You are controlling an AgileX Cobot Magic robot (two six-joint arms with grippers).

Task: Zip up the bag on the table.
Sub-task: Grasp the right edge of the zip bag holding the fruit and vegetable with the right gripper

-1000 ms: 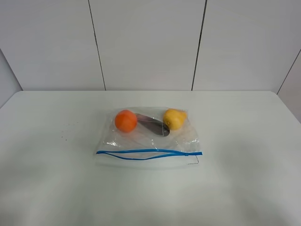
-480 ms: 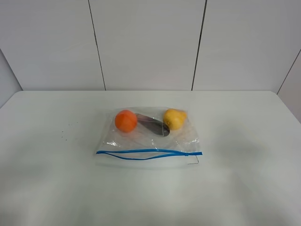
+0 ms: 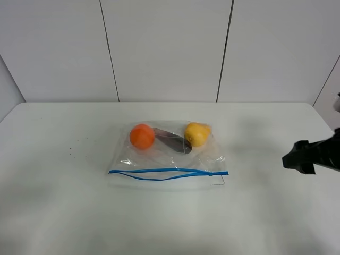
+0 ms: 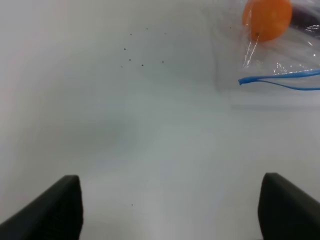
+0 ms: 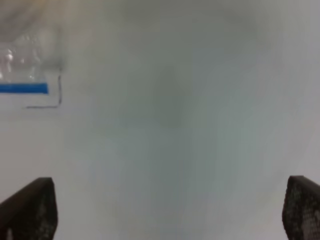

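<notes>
The clear plastic bag point(image 3: 169, 154) lies flat in the middle of the white table point(image 3: 64, 212). An orange fruit point(image 3: 142, 136), a yellow fruit point(image 3: 196, 133) and a dark purple item point(image 3: 173, 141) show through it. Its blue zipper strip point(image 3: 168, 172) runs along the near edge, and its two lines part over the left and middle stretch. My right gripper point(image 3: 300, 158) hovers at the right edge of the table, well right of the bag; in its wrist view it point(image 5: 170, 210) stands open and empty. My left gripper point(image 4: 170, 212) is open and empty, with the bag's left corner point(image 4: 280, 75) ahead of it.
White wall panels stand behind the table. A few dark specks point(image 3: 74, 149) mark the tabletop left of the bag. A thin dark line point(image 5: 50, 100) marks the bag's corner near the zipper's right end.
My right arm has come into the exterior view from the right edge. The bag and its contents have not moved.
</notes>
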